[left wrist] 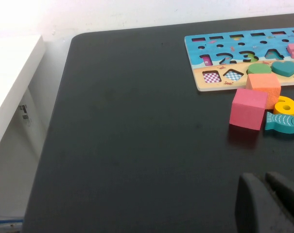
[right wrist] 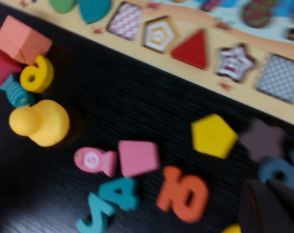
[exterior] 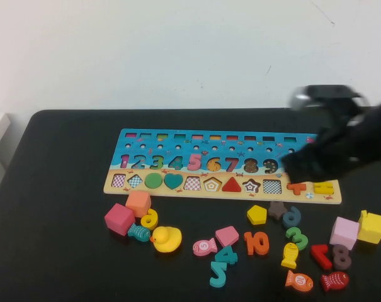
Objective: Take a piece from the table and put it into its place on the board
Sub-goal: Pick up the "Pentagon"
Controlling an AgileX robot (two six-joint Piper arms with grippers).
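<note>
The yellow pentagon piece [exterior: 257, 214] lies flat on the black table [exterior: 64, 251], just in front of the board [exterior: 221, 165], next to a brown star. It also shows in the right wrist view [right wrist: 214, 135]. The board's pentagon slot [exterior: 212, 184] is empty, and it also shows in the right wrist view [right wrist: 159, 35]. My right gripper [exterior: 303, 168] hangs blurred over the board's right end, above and right of the pentagon. In the right wrist view the right gripper [right wrist: 270, 206] is shut and empty. My left gripper [left wrist: 268, 204] is shut and empty over bare table at the left.
Loose pieces lie in front of the board: a yellow duck [exterior: 166, 239], a pink cube [exterior: 119, 218], an orange cube [exterior: 138, 203], an orange 10 [exterior: 257, 243], fishes, numbers, and pink and yellow cubes [exterior: 371, 226] at the right. A white wall stands behind the table.
</note>
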